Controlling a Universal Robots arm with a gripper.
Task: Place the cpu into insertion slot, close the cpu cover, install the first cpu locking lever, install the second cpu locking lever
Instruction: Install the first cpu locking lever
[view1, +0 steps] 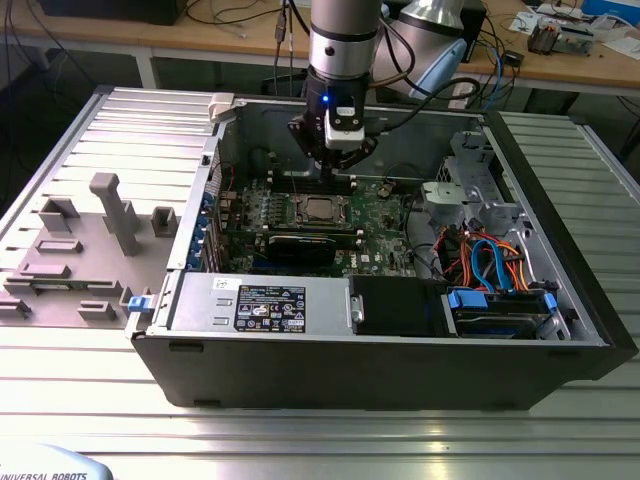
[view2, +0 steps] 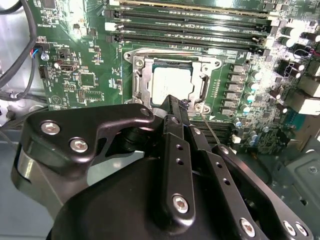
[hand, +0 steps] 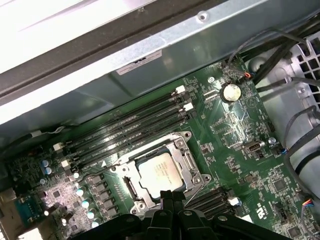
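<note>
the gripper (view2: 175, 102) has its 2 fingers pressed together with nothing visible between them, the tips at the near edge of the insertion slot (view2: 172, 64), and a thin wire locking lever (view2: 209, 131) slants off the slot's corner just beside them; whether they touch it cannot be told. just past the tips the cpu (view2: 172, 85) lies flat in that slot, with the cpu cover (view2: 172, 54) folded down around it. farther out, a row of black memory slots (view2: 190, 30) crosses the green motherboard (view2: 85, 60).

Arm (view1: 343, 40) vertical, fingers (view2: 172, 116) seemingly pressed together.
</note>
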